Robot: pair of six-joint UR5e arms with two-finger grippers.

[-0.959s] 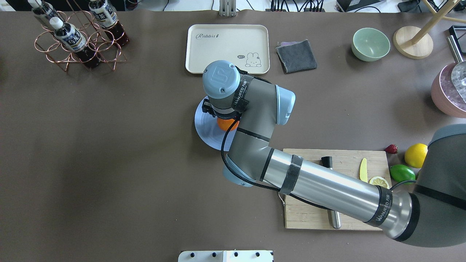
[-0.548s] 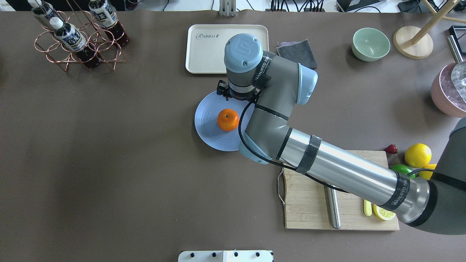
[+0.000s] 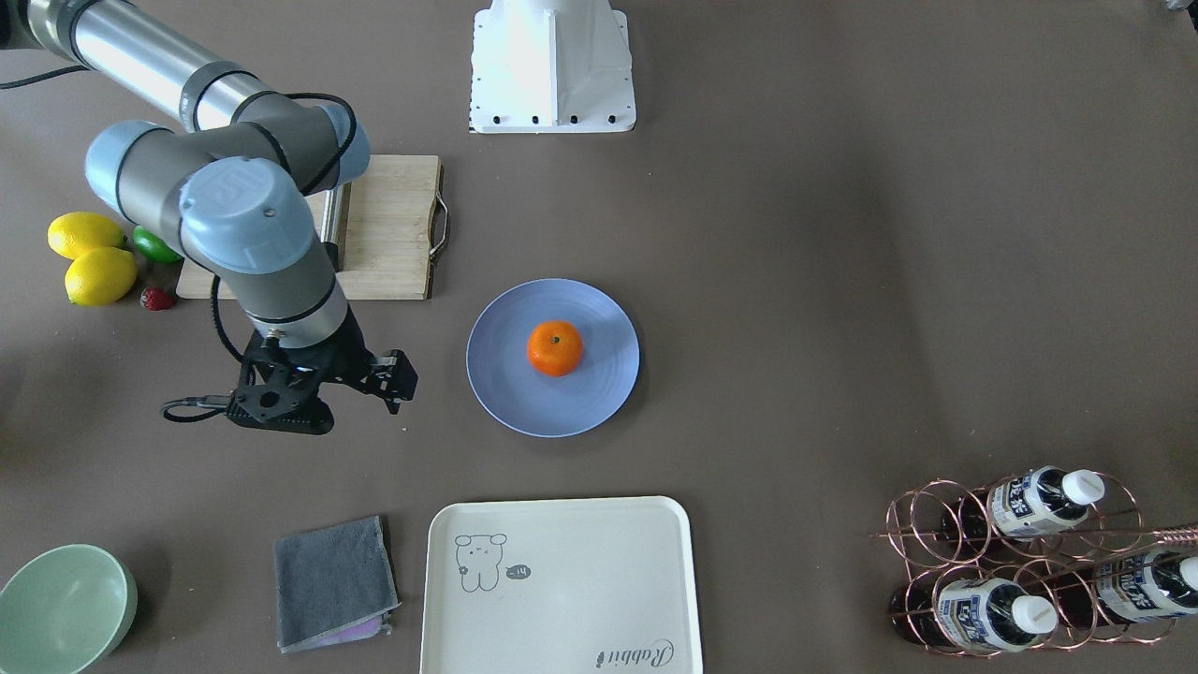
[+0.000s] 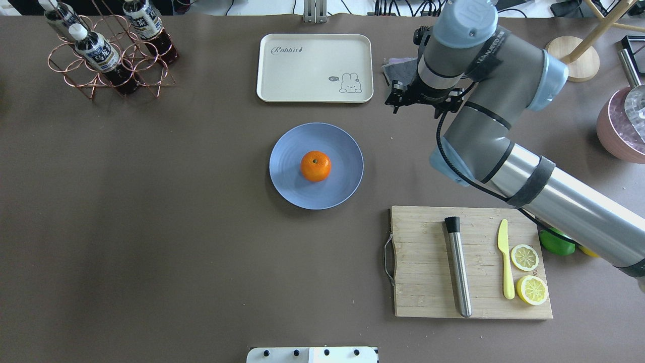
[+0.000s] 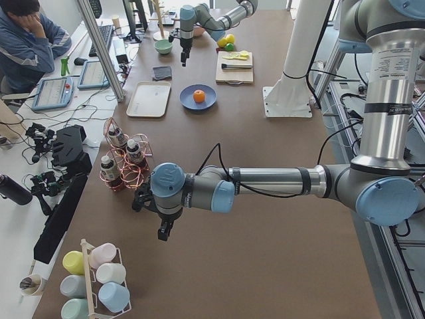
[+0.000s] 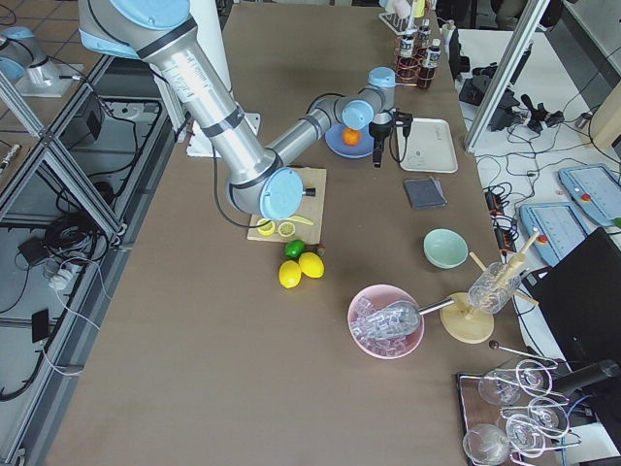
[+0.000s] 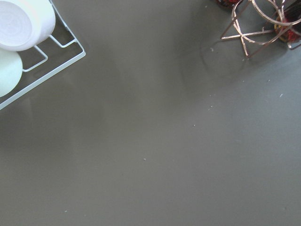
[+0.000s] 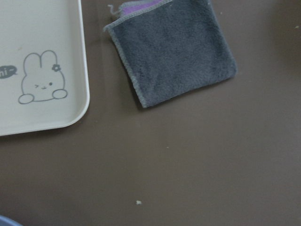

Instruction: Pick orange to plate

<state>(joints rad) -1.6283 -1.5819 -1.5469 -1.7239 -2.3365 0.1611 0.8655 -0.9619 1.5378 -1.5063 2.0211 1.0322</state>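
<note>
The orange (image 4: pixel 315 166) rests near the middle of the periwinkle-blue plate (image 4: pixel 345 151), free of any gripper; the front view shows the same orange (image 3: pixel 555 348) on the plate (image 3: pixel 599 398). My right gripper (image 4: pixel 422 102) hangs open and empty well to the right of the plate, over the table beside the grey cloth. My left gripper (image 5: pixel 163 232) is far off at the table's left end, past the bottle rack. It shows only in the exterior left view, so I cannot tell whether it is open or shut.
Behind the plate lie a cream tray (image 4: pixel 315 68) and a grey cloth (image 8: pixel 174 52). A cutting board (image 4: pixel 428 262) carries a muddler, a yellow knife and lemon halves. Lemons (image 3: pixel 89 257), a green bowl (image 4: pixel 513 60) and a bottle rack (image 4: pixel 106 50) stand around.
The right gripper left the orange on the plate, then swung up and away to the right, ending near the grey cloth. The orange has stayed put.
</note>
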